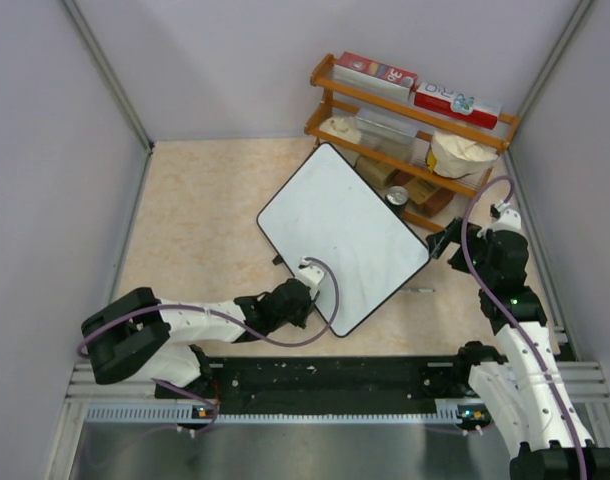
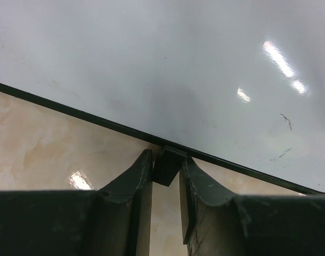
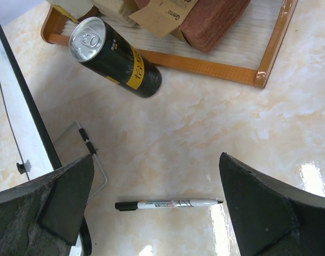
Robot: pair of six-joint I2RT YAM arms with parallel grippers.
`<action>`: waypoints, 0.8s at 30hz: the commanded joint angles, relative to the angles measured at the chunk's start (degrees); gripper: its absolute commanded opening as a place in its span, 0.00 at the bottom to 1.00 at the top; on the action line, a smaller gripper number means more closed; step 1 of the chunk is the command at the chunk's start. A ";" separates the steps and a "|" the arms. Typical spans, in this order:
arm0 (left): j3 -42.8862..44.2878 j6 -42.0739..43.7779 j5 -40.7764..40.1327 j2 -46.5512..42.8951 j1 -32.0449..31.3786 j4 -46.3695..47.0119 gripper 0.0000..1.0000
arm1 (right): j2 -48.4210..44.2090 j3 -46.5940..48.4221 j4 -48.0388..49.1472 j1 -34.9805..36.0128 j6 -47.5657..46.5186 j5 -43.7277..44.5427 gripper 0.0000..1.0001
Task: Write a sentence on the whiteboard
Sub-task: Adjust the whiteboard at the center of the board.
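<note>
Left jaws: dark fingers [image 2: 128, 205] fill the bottom of the left wrist view and stand close on either side of a small black foot [image 2: 169, 165]. Whether they press it cannot be told.
Foot: it juts from the thin black rim at the centre of that view.
Whiteboard [image 2: 162, 53]: glossy white above the rim, with a few small dark flecks at the right.
Top view: the whiteboard [image 1: 345, 235] sits on the tabletop [image 1: 195, 210] at mid frame, turned like a diamond. The left arm [image 1: 235, 315] reaches its lower left edge.
Right jaws: wide apart with nothing between them, over bare tabletop in the right wrist view.
Marker [image 3: 168, 204]: lies flat at the bottom centre of that view, black end to the left. From above the marker [image 1: 418, 290] is only a thin sliver near the board's right corner.
Can [image 3: 114, 56]: black with a yellow band, silver top toward the camera, upper left of the right wrist view, beside the wooden rack [image 3: 205, 66].
Rack from above: the wooden rack [image 1: 410, 130] stands at upper right, its shelves holding boxes. The wrist view shows only its lowest tray.
Board edge: the whiteboard [image 3: 16, 112] runs down the left side of the right wrist view.
</note>
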 commanded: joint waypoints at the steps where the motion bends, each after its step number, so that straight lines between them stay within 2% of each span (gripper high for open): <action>1: -2.77 -7.50 -2.21 -3.37 0.07 -0.86 0.00 | -0.67 1.86 -0.42 -0.62 -0.98 -1.42 0.99; 9: -5.93 -17.69 -6.86 -6.88 -0.55 -3.49 0.00 | -0.76 1.68 -0.51 -0.62 -1.15 -1.07 0.99; 16: -6.90 -28.40 -15.38 -10.75 -1.78 -9.30 0.00 | -0.67 1.59 -0.51 -0.71 -1.33 -1.25 0.99; 17: -6.73 -29.65 -16.36 -10.76 -1.78 -13.39 0.00 | -0.59 1.59 -0.42 -0.71 -1.33 -1.33 0.99; 19: -6.37 -32.19 -18.11 -10.84 -2.22 -14.65 0.00 | -0.67 1.50 -0.51 -0.62 -1.41 -1.34 0.99; 24: -5.41 -33.00 -18.92 -7.60 -3.27 -14.40 0.00 | -0.67 1.33 -0.51 -0.71 -1.33 -1.42 0.99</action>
